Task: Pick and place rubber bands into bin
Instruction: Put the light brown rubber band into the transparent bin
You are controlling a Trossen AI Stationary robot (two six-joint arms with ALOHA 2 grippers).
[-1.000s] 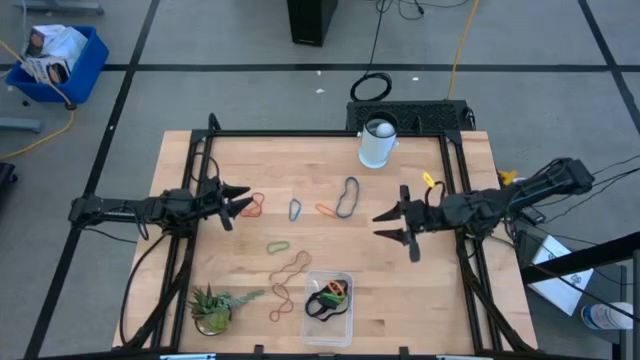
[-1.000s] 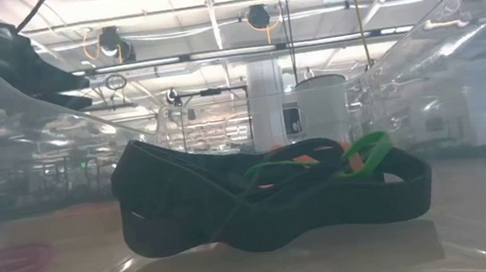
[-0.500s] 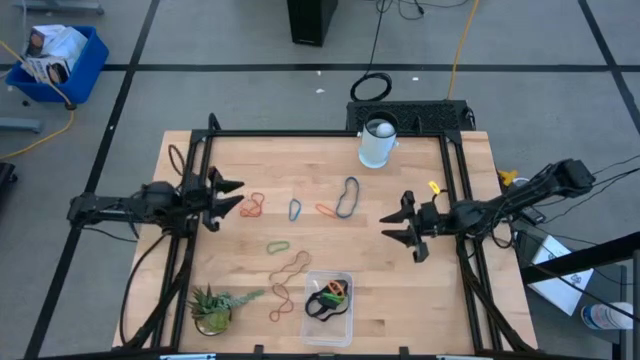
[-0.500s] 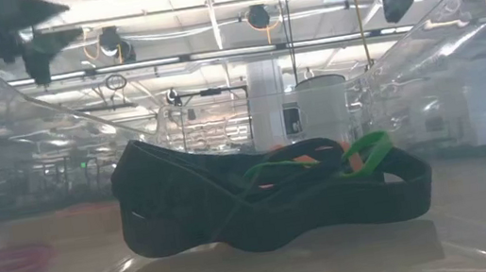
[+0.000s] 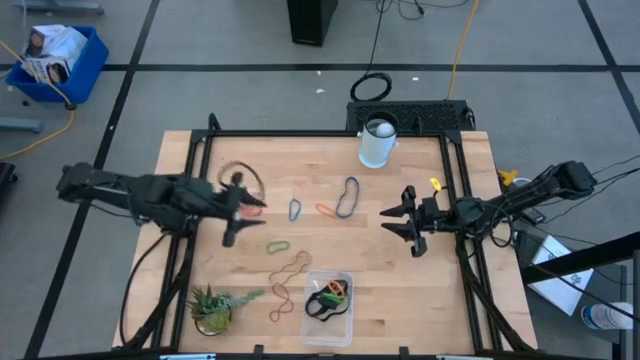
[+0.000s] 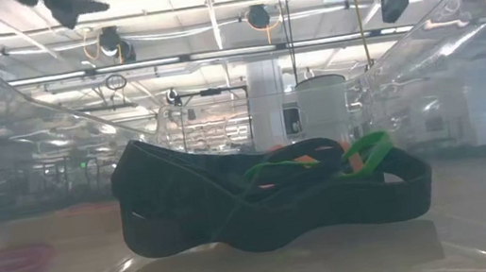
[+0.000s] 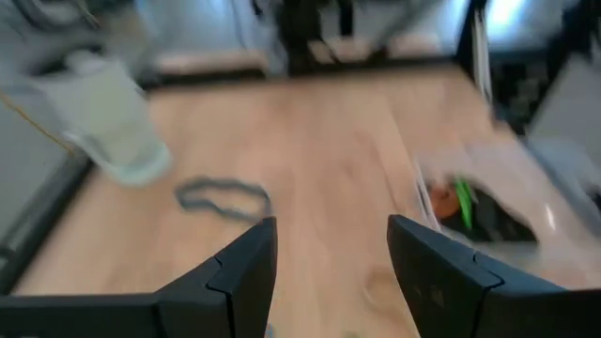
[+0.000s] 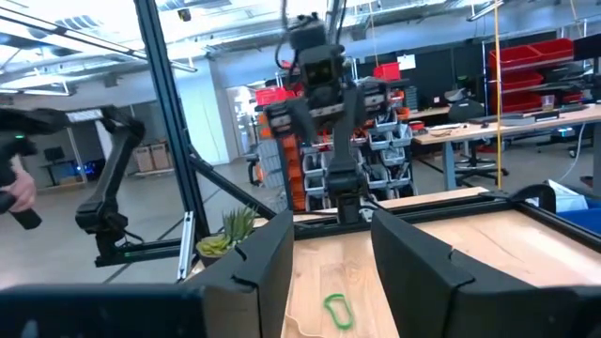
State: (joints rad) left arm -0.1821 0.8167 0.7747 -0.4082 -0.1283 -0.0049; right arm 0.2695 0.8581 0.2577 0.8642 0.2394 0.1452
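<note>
Left claw (image 5: 237,208) and right claw (image 5: 400,224), both spread and empty, flank thin rubber bands (image 5: 346,197); clear rectangular bin (image 5: 345,318) sits at desk (image 5: 400,300) front edge.

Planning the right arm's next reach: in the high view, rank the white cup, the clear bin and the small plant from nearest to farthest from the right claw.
From the right claw, open at the table's right side:
1. White cup, at the far edge, up-left of the claw.
2. Clear bin, at the near edge, holding bands.
3. Small plant, near-left corner, clearly farthest.
Cup and bin are fairly close to call.
</note>
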